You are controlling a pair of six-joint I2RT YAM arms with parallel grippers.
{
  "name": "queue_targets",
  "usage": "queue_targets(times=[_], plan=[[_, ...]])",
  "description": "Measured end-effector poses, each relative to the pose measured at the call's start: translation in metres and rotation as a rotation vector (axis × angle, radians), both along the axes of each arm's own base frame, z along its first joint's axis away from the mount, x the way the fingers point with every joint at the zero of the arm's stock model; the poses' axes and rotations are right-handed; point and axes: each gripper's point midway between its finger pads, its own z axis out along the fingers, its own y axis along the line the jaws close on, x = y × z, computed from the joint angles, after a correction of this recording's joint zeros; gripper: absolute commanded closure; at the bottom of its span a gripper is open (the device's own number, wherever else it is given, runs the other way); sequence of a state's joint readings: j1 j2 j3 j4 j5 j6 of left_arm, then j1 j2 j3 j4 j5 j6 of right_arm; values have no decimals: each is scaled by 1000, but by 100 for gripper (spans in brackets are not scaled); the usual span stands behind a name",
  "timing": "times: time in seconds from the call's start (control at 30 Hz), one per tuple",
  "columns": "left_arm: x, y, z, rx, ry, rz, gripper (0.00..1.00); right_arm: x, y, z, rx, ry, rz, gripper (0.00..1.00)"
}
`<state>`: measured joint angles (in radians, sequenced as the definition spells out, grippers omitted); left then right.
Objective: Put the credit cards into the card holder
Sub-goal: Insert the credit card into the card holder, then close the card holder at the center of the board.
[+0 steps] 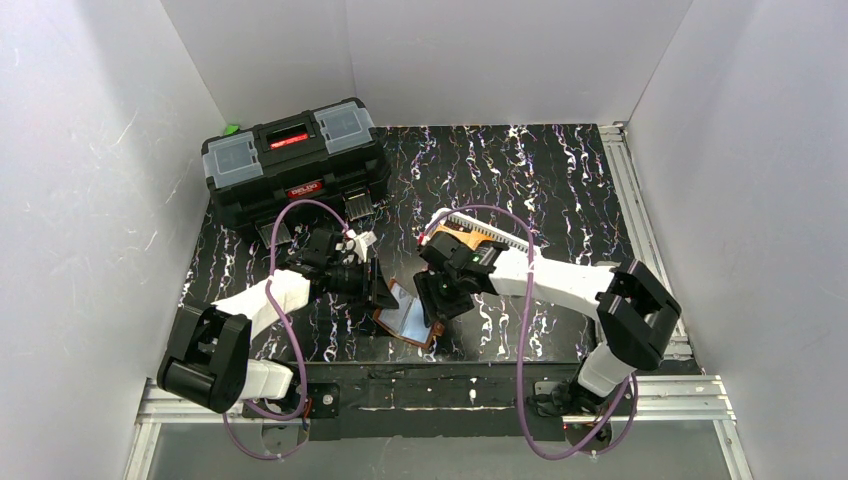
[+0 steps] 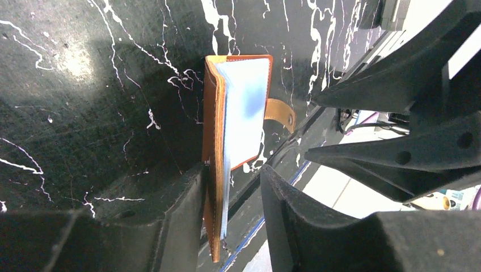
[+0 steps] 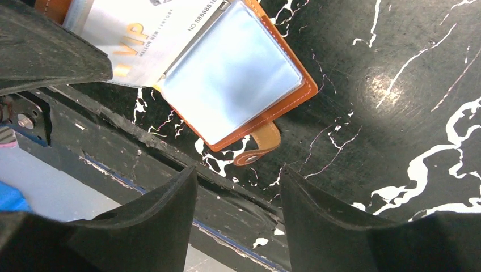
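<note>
1. Left pincer (image 2: 231,187) stands partway apart, astride one end of the brown leather folding card holder (image 2: 244,96). One finger (image 2: 176,226) leans on the leather cover, seen edge-on, and a gap shows on the other side, so it props rather than clamps.
2. Right pincer (image 3: 238,175) hangs wide and empty, just off the holder's snap tab (image 3: 258,144). The holder lies open near the front edge of the black, white-veined table (image 3: 397,85).
3. Risk: if the propping finger slips, the cover would likely fold shut over the sleeves. A sideways nudge could push the holder toward the table's edge.
4. Risk: the whitish plastic card with gold "VIP" lettering (image 3: 142,34) may not be fully seated, and tilting the holder could let it slide out.
5. Holder: the VIP card sits at one clear sleeve, and the facing sleeve (image 3: 232,79) looks empty.
6. White slotted plastic basket (image 1: 495,228): orange-gold cards (image 1: 453,240) remain in it.
7. Big black toolbox (image 1: 295,165): its lid is down, so its contents are hidden.
</note>
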<state>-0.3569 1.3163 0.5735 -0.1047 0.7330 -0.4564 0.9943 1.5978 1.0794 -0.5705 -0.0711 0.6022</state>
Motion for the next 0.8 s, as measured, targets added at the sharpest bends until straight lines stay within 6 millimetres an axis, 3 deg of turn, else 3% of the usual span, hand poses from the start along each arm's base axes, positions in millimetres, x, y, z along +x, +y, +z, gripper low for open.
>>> queue_targets(times=[0.13,0.37,0.57,0.63,0.73,0.8], plan=[[-4,1,-2,8,20,-1,63,-2,1,4,-43,-8,13,40],[-6,2,-1,12,23,-1,63,-3,-4,-12,-171,-14,24,61],[-6,2,0,12,21,-2,64,-6,-14,-14,-219,-15,20,67],[-6,2,0,14,21,-1,64,-5,-15,-14,-224,-16,17,66],[-6,2,0,14,22,0,64,-5,-15,-14,-226,-17,15,53],[-6,2,0,12,22,2,64,-5,-15,-14,-224,-18,15,51]])
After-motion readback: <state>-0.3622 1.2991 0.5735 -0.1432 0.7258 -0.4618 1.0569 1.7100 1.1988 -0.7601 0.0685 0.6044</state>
